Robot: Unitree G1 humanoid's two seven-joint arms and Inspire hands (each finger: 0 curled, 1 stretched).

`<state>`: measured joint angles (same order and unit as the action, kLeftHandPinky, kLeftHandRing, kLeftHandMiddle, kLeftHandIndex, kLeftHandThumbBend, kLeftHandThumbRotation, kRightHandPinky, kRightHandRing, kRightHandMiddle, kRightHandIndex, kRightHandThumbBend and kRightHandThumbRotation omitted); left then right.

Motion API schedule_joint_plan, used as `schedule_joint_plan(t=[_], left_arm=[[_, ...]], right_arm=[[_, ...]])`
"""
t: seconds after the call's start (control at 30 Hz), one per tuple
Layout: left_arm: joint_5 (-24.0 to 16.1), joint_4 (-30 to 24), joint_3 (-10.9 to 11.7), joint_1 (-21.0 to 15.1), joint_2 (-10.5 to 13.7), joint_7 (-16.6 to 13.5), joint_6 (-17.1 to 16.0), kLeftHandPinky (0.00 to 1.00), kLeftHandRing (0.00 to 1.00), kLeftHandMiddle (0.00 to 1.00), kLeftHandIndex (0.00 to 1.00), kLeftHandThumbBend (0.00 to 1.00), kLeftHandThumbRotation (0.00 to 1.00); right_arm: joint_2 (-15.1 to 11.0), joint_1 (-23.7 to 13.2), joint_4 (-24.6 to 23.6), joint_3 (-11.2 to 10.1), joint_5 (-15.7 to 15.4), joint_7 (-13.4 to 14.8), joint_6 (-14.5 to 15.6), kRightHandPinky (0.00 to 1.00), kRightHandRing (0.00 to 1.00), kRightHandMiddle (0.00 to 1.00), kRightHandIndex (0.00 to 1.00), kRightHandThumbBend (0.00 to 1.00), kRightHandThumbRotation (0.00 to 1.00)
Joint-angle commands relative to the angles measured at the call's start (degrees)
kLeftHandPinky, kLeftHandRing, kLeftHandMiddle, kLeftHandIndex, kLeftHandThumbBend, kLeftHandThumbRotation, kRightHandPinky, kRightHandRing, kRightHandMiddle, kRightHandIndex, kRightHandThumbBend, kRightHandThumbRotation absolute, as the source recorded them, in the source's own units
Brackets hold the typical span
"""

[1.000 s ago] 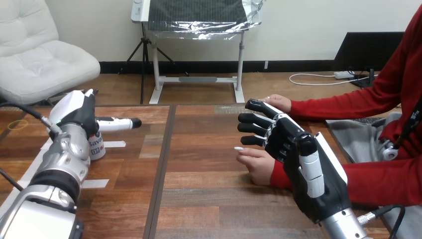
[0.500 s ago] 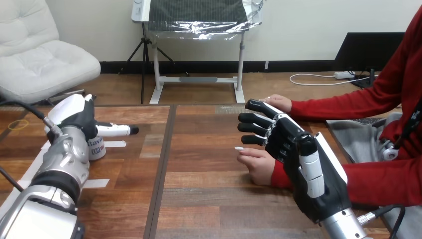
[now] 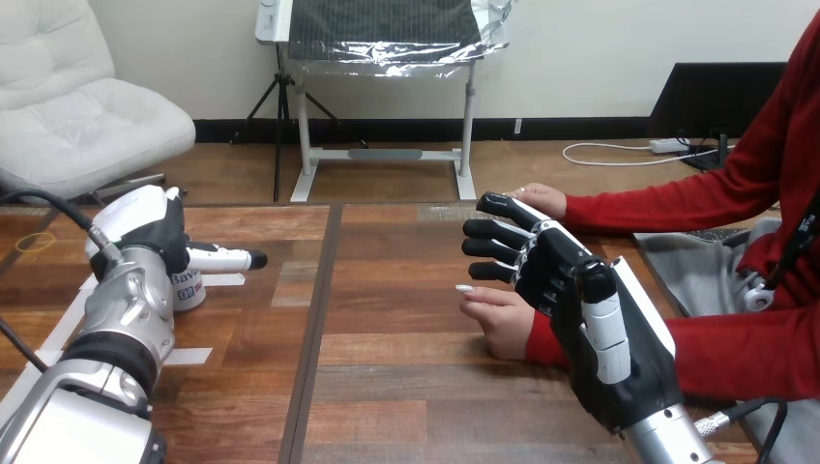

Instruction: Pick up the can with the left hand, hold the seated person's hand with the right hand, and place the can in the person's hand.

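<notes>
Slightly, the left hand (image 3: pixel 145 227), finger (image 3: pixel 227 258) outstretched, has drawn in over the can (image 3: pixel 190 290) at the left, ungripped yet, while the right hand (image 3: pixel 571 290) hovers spread beside the person's nearer hand (image 3: pixel 503 314).

Table (image 3: pixel 406 387): wooden, with a dark seam running front to back.
Tape strip (image 3: pixel 223 280): white, lay flat on the left part.
Second tape strip (image 3: pixel 186 356): white, lay nearer.
Ring (image 3: pixel 34 242): thin, yellow, lay at the far left.
</notes>
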<state>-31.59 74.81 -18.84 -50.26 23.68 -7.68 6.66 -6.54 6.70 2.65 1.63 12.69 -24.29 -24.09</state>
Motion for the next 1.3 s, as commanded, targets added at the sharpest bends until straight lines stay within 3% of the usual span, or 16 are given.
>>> schedule_joint_plan(t=[0.0,0.47,0.67,1.1,1.27], left_arm=[[-1.2,0.0,-1.1,-5.0,0.7,-0.1,0.5,0.98,0.97,0.98,0.95,0.96,0.53],[-0.7,-0.1,-1.0,-4.8,0.9,-0.3,1.4,0.93,0.93,0.93,0.9,0.96,0.47],[-2.2,0.3,-2.7,-5.2,1.2,2.3,2.7,0.91,0.91,0.91,0.88,0.94,0.49],[-1.1,0.1,-2.3,-5.4,1.4,4.7,4.1,0.77,0.87,0.88,0.85,0.9,0.51],[-0.6,0.0,-2.1,-5.5,1.3,5.1,4.7,0.64,0.8,0.82,0.82,0.91,0.5]], right_arm=[[0.3,-2.6,-1.6,-0.3,0.6,0.0,-1.0,0.76,0.8,0.81,0.85,0.9,1.0],[0.2,-2.6,-1.8,-0.3,0.6,0.0,-0.9,0.76,0.8,0.81,0.85,0.9,1.0],[0.1,-2.6,-1.9,-0.3,0.6,0.0,-0.7,0.76,0.8,0.81,0.85,0.9,1.0],[0.1,-2.8,-1.6,-0.3,0.7,-0.2,-0.9,0.75,0.8,0.81,0.85,0.9,1.0],[0.2,-3.0,-1.5,-0.3,0.7,-0.2,-1.0,0.75,0.8,0.81,0.85,0.9,1.0]])
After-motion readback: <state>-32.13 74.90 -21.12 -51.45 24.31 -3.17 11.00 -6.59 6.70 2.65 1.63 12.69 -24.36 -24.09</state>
